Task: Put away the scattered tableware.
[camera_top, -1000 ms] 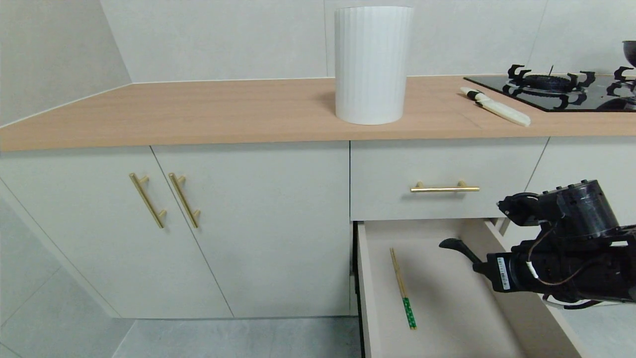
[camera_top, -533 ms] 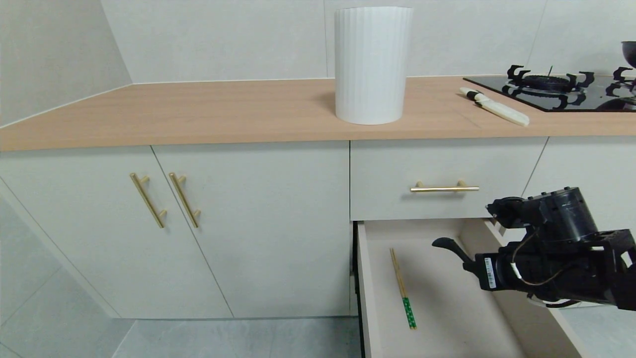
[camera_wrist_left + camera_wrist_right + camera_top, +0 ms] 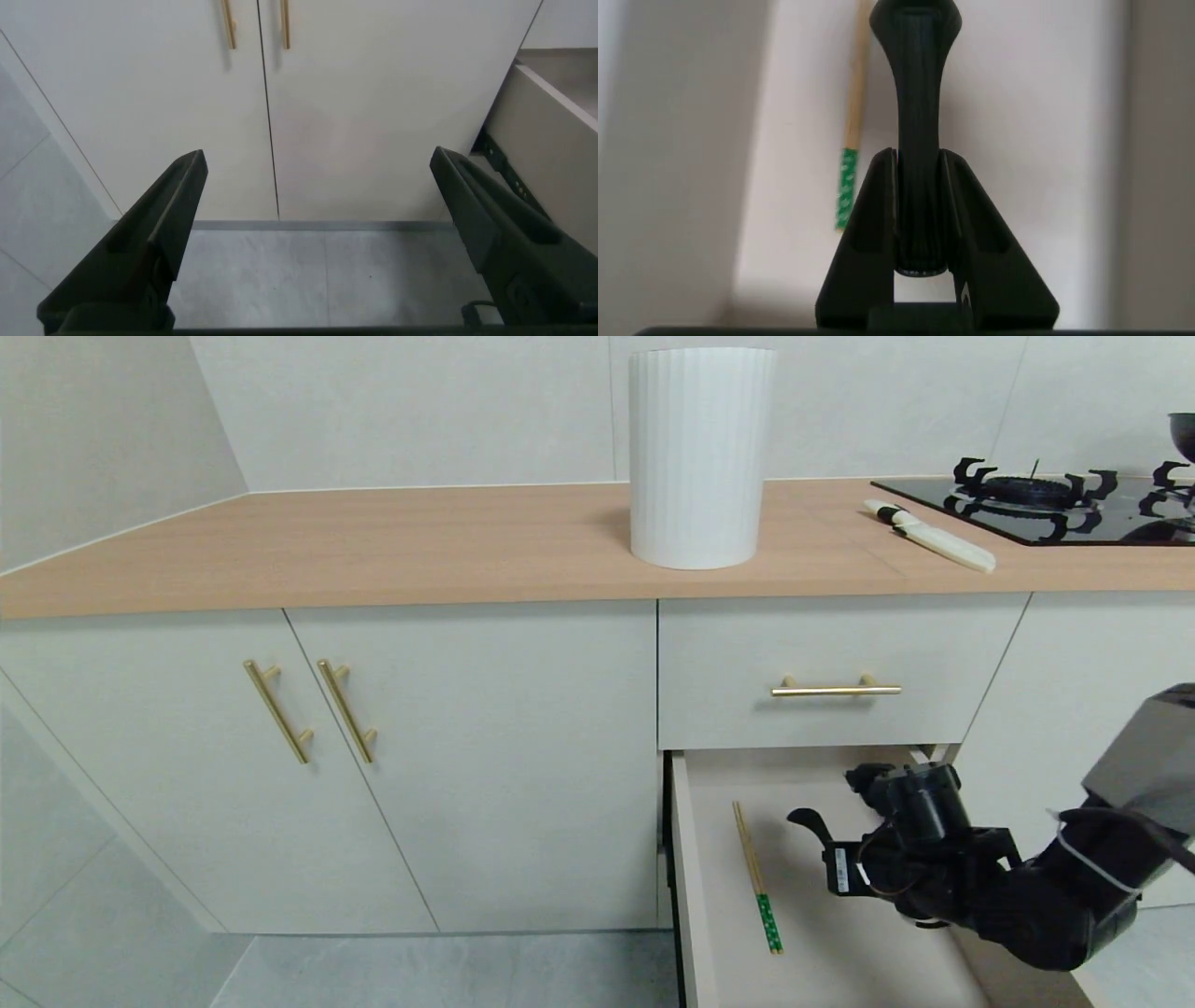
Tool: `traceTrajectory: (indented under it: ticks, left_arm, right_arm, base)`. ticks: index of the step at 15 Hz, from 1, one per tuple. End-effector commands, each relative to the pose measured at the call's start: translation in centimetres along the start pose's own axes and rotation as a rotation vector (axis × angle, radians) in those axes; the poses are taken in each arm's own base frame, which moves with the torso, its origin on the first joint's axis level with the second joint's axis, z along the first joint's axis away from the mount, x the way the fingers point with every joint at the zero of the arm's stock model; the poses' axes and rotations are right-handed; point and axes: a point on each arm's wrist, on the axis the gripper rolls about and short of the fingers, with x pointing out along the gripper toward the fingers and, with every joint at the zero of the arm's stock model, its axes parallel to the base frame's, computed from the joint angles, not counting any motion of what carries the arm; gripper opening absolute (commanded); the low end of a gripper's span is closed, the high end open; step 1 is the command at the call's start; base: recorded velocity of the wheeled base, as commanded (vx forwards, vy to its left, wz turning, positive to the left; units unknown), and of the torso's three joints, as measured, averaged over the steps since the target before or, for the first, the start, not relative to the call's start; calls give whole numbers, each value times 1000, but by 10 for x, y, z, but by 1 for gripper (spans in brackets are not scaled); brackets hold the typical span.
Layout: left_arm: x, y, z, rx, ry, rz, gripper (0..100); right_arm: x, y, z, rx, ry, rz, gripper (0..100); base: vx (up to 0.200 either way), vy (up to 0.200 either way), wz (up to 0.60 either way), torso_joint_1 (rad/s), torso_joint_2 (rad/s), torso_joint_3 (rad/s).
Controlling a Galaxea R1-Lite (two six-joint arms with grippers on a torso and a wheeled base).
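Right gripper [image 3: 829,847] is clenched on a black spoon [image 3: 808,820], and the spoon's rounded end sticks out past the fingers over the open drawer [image 3: 686,859]. There's a white label [image 3: 842,883] on the gripper's body, with print too small to read. The wrist view has the spoon [image 3: 917,56] pinched dead centre in the gripper [image 3: 920,187].

Just to the gripper's left lie the chopsticks [image 3: 756,877] on the drawer floor, green-patterned ends toward the drawer front. They run close along the left wall and sit apart from the spoon. There's bare drawer floor between them and the gripper, and more beneath it. Whether the spoon touches the floor, I can't tell. The drawer's right wall sits close against the arm, so it's tighter on that side.

A second ago that arm was higher and out over the right rim. Now it has dropped and swung left, well inside the drawer. The chopsticks haven't budged.

Up and behind the gripper, the shut upper drawer with its brass handle [image 3: 836,690]. Higher still on the counter [image 3: 373,541], a knife [image 3: 929,535] lies near the front edge beside the hob [image 3: 1036,495]. A ribbed white canister [image 3: 700,457] stands to the knife's left.

Left gripper [image 3: 318,163] hangs released, fingers spread wide. It faces the cabinet doors [image 3: 271,93] and the floor, with the drawer's side off at its edge.
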Motion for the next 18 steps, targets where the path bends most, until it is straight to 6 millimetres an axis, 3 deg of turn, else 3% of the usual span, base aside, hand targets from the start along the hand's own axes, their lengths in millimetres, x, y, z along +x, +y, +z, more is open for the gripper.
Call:
traceTrajectory:
  ticks: [1,7,18]
  left_arm:
    - [0,0,0,0,2,1,100]
    - [0,0,0,0,2,1,100]
    - [0,0,0,0,2,1,100]
  right_arm:
    - [31,-5,-32,-11,96,-36,0]
    - [52,-8,-52,-25,135,-59,0]
    - [63,-9,-61,-35,124,-89,0]
  base:
    - [0,0,0,0,0,0]
    - [0,0,0,0,0,0]
    - [0,0,0,0,0,0]
